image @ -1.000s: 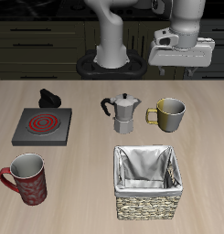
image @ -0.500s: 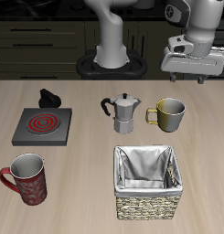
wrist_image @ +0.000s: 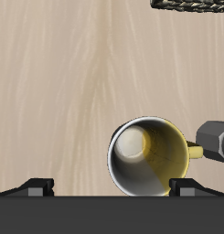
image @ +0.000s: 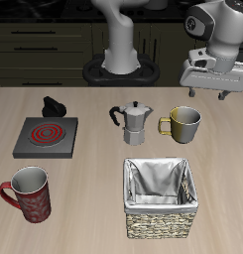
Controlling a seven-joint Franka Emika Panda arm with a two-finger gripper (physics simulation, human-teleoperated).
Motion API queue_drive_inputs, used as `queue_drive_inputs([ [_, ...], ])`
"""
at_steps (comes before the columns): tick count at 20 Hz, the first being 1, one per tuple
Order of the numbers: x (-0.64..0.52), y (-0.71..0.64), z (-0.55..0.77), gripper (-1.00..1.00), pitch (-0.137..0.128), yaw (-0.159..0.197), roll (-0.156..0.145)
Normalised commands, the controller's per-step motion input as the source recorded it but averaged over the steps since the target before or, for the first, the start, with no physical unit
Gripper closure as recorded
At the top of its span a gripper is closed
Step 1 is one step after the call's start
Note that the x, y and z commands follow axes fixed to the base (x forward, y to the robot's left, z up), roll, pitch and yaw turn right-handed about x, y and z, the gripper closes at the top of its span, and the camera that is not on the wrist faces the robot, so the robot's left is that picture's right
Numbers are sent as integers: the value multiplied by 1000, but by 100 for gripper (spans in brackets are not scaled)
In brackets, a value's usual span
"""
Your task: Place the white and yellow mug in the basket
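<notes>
The white and yellow mug (image: 182, 122) stands upright on the table beside the silver moka pot (image: 135, 121), its handle toward the pot. In the wrist view the mug (wrist_image: 152, 155) shows from above with its pale inside. The wicker basket (image: 160, 196) with grey-white lining sits nearer the table's front edge, in front of the mug; a strip of its rim shows in the wrist view (wrist_image: 188, 5). My gripper (image: 208, 92) hangs open and empty above and a little behind the mug, apart from it. Its fingertips (wrist_image: 37, 188) show beside the mug in the wrist view.
A red patterned mug (image: 28, 192) stands near the front edge. A small stove (image: 46, 136) with a red coil sits farther back, a black object (image: 55, 105) behind it. The moka pot's body (wrist_image: 212, 139) shows next to the mug in the wrist view.
The gripper has moved sideways past the mug's far side and come down a little. Nothing on the table has moved.
</notes>
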Motion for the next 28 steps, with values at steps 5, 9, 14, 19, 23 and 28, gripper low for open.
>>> queue_drive_inputs([
  [5,112,-69,-204,-100,18,-20,-32],
  [9,29,9,-222,-100,25,-20,4],
  [14,43,150,-296,-100,54,-21,27],
  [19,54,14,-274,-100,48,-12,19],
  [23,40,-105,-203,-100,27,-35,-6],
  [28,13,-37,-285,-100,36,-25,28],
])
